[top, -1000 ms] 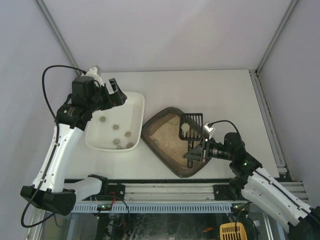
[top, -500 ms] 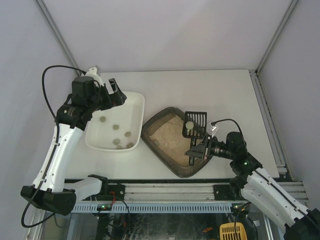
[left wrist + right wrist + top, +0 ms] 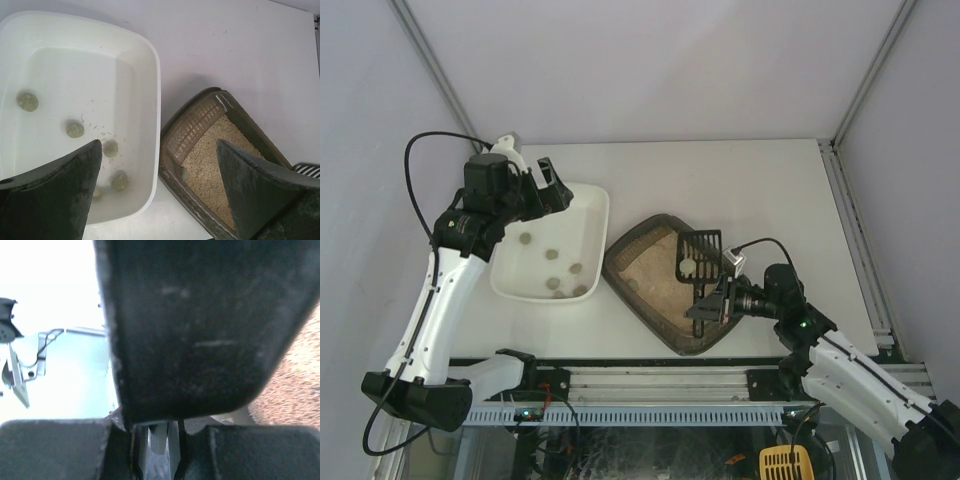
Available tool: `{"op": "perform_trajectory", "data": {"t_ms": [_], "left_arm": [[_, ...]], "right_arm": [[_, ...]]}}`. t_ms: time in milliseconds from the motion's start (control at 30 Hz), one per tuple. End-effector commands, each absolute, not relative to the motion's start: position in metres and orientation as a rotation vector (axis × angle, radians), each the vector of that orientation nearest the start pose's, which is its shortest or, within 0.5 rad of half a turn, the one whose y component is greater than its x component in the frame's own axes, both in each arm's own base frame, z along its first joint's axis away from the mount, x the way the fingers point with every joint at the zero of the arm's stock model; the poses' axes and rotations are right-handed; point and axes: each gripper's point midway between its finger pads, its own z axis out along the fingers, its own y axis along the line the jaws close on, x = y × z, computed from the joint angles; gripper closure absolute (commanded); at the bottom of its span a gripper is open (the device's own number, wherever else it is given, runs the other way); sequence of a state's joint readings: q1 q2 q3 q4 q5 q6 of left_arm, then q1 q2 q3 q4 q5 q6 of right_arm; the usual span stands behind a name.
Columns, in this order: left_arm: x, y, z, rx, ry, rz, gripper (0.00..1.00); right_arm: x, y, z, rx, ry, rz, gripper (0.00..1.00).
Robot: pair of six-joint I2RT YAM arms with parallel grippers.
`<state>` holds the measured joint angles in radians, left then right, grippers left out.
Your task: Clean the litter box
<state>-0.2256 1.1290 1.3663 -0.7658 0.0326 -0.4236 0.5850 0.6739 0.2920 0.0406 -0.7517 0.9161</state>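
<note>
Closest to the near edge of the worktop [image 3: 740,180], the right claw [image 3: 706,308] is pinching the handle of a small black slotted scoop [image 3: 701,262]. The scoop's basket is over the right side of the litter box, with one pale round clump [image 3: 688,267] lying in it. From the right wrist the dark handle fills the middle of the view, with a bright stretch at the left and litter at the right.

The litter box [image 3: 620,262] lies near the middle of the worktop, closer to the near edge than the far one. It is turned on the diagonal with one corner pointing at the near edge. Beige litter [image 3: 655,275] fills it, and one small clump [image 3: 184,173] sits near its left wall.

Just beside it on the left, touching it at the corner, is a white tray [image 3: 603,215]. It holds six greenish clumps [image 3: 75,130] towards its near end and a few stray grains.

Farther back, the left claw [image 3: 558,185] hangs over the tray's far end, its fingers [image 3: 50,195] spread wide and holding nothing. Beyond that, the far half of the worktop runs back to the grey walls.
</note>
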Motion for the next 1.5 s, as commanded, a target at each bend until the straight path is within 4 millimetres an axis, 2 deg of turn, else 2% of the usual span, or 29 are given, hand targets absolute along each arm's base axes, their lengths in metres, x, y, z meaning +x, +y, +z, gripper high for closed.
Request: {"op": "perform_trajectory", "data": {"t_ms": [0,33,100,233,267,367,400,467,533,600,667,733,800,867,967,1067,1133,1267,1367,1400,1467], "left_arm": [[0.313,-0.093,0.315,-0.167,2.079,-0.424,0.00],[0.313,-0.093,0.315,-0.167,2.079,-0.424,0.00],[0.313,-0.093,0.315,-0.169,2.078,-0.423,0.00],[0.314,-0.093,0.313,-0.171,2.080,-0.426,0.00],[0.314,-0.093,0.314,-0.170,2.078,-0.427,0.01],[0.314,-0.092,0.313,-0.173,2.081,-0.425,0.01],[0.315,-0.093,0.313,-0.171,2.082,-0.428,0.01],[0.315,-0.093,0.312,-0.175,2.080,-0.428,0.00],[0.314,-0.092,0.313,-0.175,2.079,-0.427,0.01],[0.314,-0.090,0.314,-0.179,2.077,-0.418,0.01],[0.314,-0.090,0.312,-0.182,2.080,-0.415,0.00],[0.314,-0.090,0.310,-0.185,2.082,-0.419,0.01],[0.314,-0.091,0.309,-0.190,2.084,-0.427,0.00],[0.315,-0.091,0.309,-0.193,2.086,-0.428,0.01],[0.315,-0.091,0.309,-0.196,2.088,-0.431,0.00],[0.317,-0.087,0.312,-0.220,2.077,-0.429,0.00],[0.318,-0.078,0.319,-0.272,2.059,-0.431,0.00],[0.325,-0.047,0.330,-0.481,2.015,-0.503,0.00],[0.328,-0.017,0.325,-0.677,1.967,-0.595,0.00],[0.328,-0.006,0.323,-0.754,1.942,-0.627,0.00],[0.327,0.019,0.318,-0.865,1.894,-0.635,0.00]], "right_arm": [[0.125,0.239,0.180,-0.211,2.083,1.656,1.00],[0.119,0.245,0.173,-0.264,2.125,1.642,1.00],[0.111,0.250,0.176,-0.303,2.126,1.668,1.00],[0.131,0.237,0.179,-0.118,2.058,1.687,1.00],[0.128,0.242,0.178,-0.142,2.076,1.681,1.00],[0.104,0.266,0.176,-0.366,2.162,1.625,1.00],[0.104,0.267,0.178,-0.363,2.158,1.640,1.00],[0.121,0.257,0.181,-0.250,2.105,1.665,1.00],[0.133,0.248,0.170,-0.137,2.117,1.658,1.00],[0.122,0.257,0.156,-0.219,2.203,1.612,1.00],[0.111,0.268,0.152,-0.293,2.228,1.624,1.00],[0.121,0.260,0.146,-0.175,2.226,1.634,1.00],[0.136,0.253,0.140,-0.090,2.224,1.572,1.00],[0.133,0.258,0.131,-0.153,2.296,1.457,1.00],[0.127,0.271,0.137,-0.221,2.301,1.500,1.00],[0.139,0.275,0.146,-0.191,2.266,1.511,1.00],[0.147,0.280,0.150,-0.204,2.282,1.470,1.00],[0.163,0.298,0.163,-0.280,2.332,1.380,1.00],[0.172,0.321,0.173,-0.372,2.387,1.309,1.00],[0.178,0.335,0.190,-0.418,2.368,1.295,1.00],[0.181,0.356,0.190,-0.510,2.419,1.200,1.00]]}}
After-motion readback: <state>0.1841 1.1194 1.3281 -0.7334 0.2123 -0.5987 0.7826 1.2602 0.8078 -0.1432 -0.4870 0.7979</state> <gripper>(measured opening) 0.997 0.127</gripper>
